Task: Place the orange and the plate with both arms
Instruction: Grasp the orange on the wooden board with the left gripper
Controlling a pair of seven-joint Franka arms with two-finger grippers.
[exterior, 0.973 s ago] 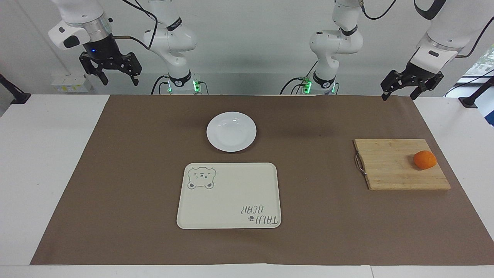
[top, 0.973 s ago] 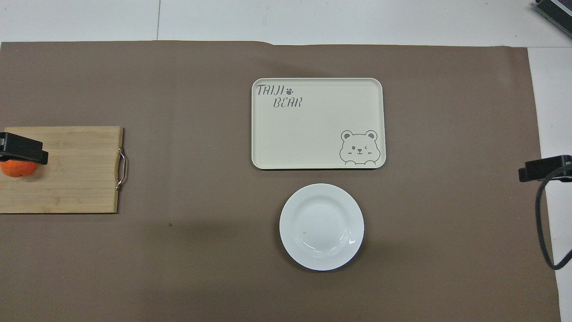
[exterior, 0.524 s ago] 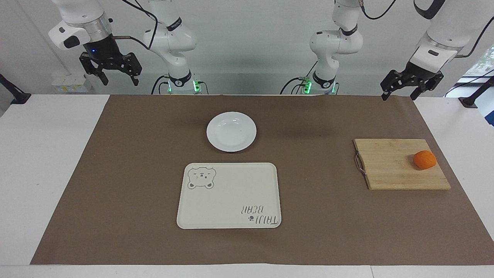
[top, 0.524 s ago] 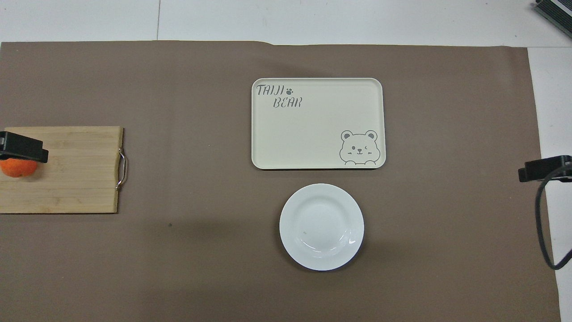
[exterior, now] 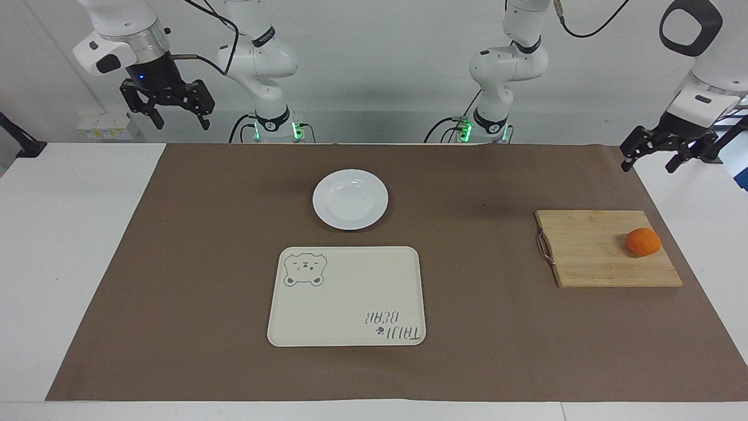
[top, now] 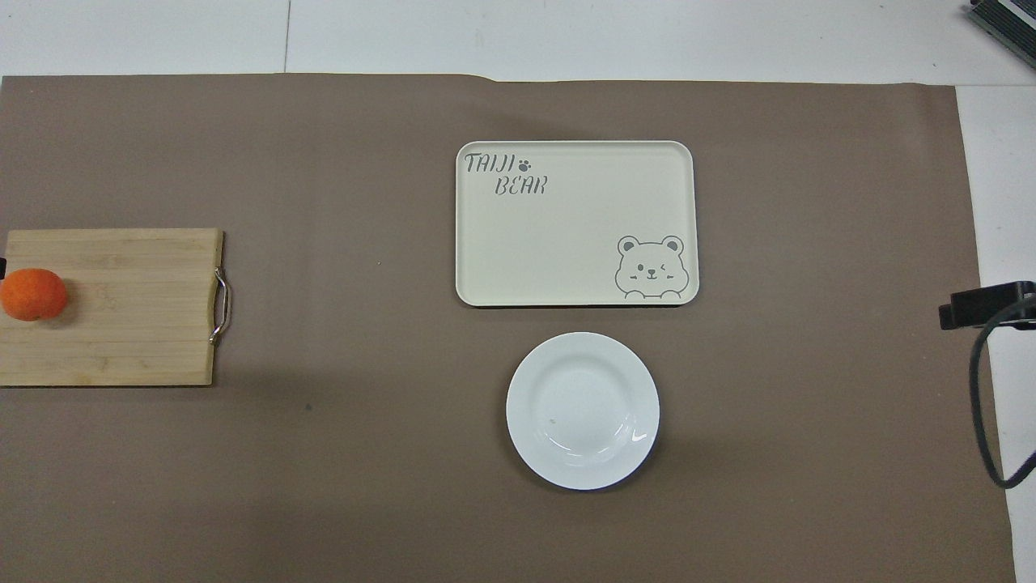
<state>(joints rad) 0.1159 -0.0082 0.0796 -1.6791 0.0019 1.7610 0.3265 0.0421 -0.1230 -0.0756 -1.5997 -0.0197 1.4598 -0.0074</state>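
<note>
The orange (exterior: 643, 242) (top: 32, 294) lies on a wooden cutting board (exterior: 590, 251) (top: 121, 324) at the left arm's end of the table. The white plate (exterior: 350, 199) (top: 582, 410) sits bare on the brown mat, mid-table, nearer to the robots than the cream tray. My left gripper (exterior: 647, 166) hangs open in the air over the left arm's end of the table, midway between front and back, apart from the orange. My right gripper (exterior: 182, 124) waits open, high above the right arm's end of the table, midway between front and back; only a black part of it (top: 983, 304) shows in the overhead view.
A cream rectangular tray (exterior: 346, 296) (top: 575, 223) with a bear drawing and lettering lies beside the plate, farther from the robots. The cutting board has a metal handle (top: 220, 306) on its edge toward the plate. A brown mat (exterior: 193, 263) covers most of the white table.
My left gripper has swung outward toward the left arm's end of the table and a little lower, leaving the overhead view, so the orange now shows whole there. The right arm has not moved.
</note>
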